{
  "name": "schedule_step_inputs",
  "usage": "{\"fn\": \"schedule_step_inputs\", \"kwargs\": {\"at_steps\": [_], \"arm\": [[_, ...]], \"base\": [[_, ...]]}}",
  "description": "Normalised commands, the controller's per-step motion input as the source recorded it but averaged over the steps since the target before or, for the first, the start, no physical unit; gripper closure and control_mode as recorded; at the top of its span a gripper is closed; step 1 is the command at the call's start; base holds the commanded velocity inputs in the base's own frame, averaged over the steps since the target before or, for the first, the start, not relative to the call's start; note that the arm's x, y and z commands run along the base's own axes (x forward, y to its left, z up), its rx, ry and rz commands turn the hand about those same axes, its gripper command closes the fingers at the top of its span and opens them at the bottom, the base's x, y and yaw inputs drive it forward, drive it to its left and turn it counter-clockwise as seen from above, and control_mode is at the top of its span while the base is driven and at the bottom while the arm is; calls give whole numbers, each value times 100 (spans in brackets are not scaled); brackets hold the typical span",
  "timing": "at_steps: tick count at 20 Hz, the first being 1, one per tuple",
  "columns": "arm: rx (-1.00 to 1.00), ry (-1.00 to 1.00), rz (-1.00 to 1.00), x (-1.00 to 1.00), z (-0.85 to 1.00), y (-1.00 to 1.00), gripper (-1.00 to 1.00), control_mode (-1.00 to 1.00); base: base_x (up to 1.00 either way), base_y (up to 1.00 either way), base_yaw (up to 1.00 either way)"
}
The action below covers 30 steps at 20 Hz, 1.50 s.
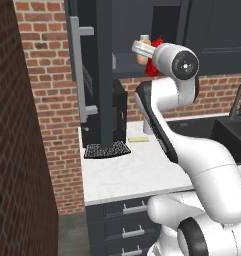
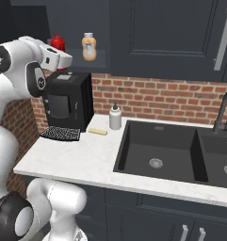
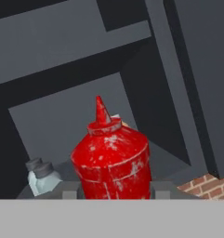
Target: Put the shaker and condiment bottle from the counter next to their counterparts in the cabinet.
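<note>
My gripper (image 3: pixel 112 193) is shut on the red condiment bottle (image 3: pixel 112 158), its fingers pressed against the bottle's lower sides. It holds the bottle upright in front of the open navy cabinet (image 2: pixel 105 28), at shelf height. In the right base view the condiment bottle (image 2: pixel 57 43) stands left of an orange-tan counterpart bottle (image 2: pixel 89 47) with a pale cap. In the left base view the arm hides most of the condiment bottle (image 1: pixel 155 66). A pale grey-blue shaker (image 3: pixel 42 179) with a dark cap stands on the shelf left of the bottle, with a second dark cap just behind it.
The cabinet door (image 1: pixel 94 75) swings open over the white counter (image 1: pixel 132 170). A black coffee machine (image 2: pixel 68 101), a white pump bottle (image 2: pixel 115 117) and a small yellow block (image 2: pixel 98 132) stand below. A dark sink (image 2: pixel 157 146) with a faucet (image 2: pixel 223 113) lies to the right, a brick wall (image 1: pixel 17 150) on the left.
</note>
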Motion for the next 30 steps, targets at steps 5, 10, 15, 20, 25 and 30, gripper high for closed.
{"fn": "schedule_step_inputs", "kwargs": {"at_steps": [5, 10, 15, 20, 25, 30], "arm": [[0, -1, 0, 60, 0, 4, 100, -100], [0, 0, 0, 54, 0, 9, 100, -100], [-1, -1, 0, 52, 0, 5, 100, -100], [-5, 0, 0, 45, 0, 1, 100, -100], [-9, 0, 0, 25, -4, 0, 100, -100], [-9, 0, 0, 9, -7, 0, 100, -100]], "base": [[0, 0, 0], [0, 0, 0], [0, 0, 0], [0, 0, 0], [0, 0, 0], [0, 0, 0]]}}
